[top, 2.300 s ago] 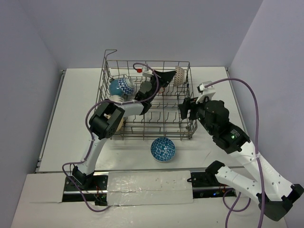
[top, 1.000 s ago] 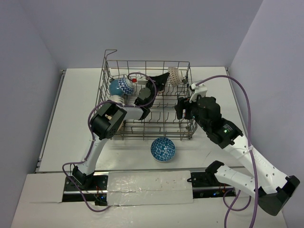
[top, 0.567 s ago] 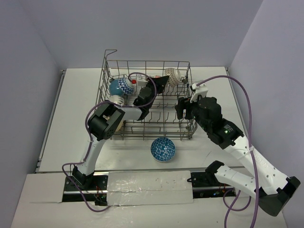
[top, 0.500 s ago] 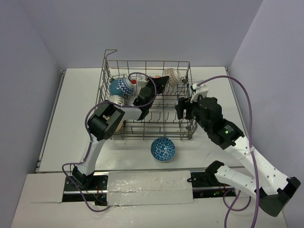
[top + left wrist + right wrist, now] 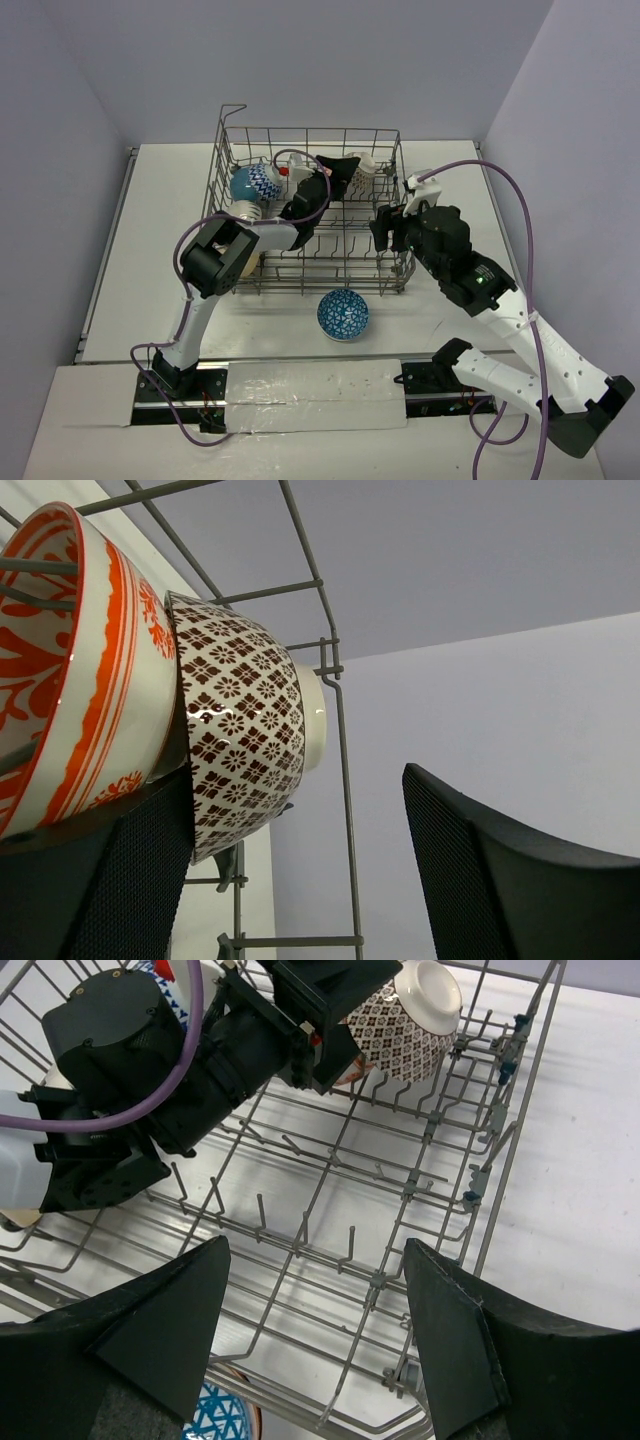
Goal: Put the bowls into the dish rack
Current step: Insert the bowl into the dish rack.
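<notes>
Has the brown-patterned bowl (image 5: 250, 750) standing on edge in the dish rack's (image 5: 345, 250) far right corner, against an orange-patterned bowl (image 5: 70, 660). Just released it by spreading the left pincer (image 5: 300, 870) wide. Holds the right pincer (image 5: 315, 1330) spread and empty over the rack. Leaves the blue bowl (image 5: 343, 314) on the table (image 5: 150, 250) to load.

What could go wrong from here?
The brown patterned bowl leans on the orange bowl, beside a finger of the open left end effector; pulling away might nudge it over. The blue bowl sits on the table close to the dish rack, so a grab could snag the wires.
</notes>
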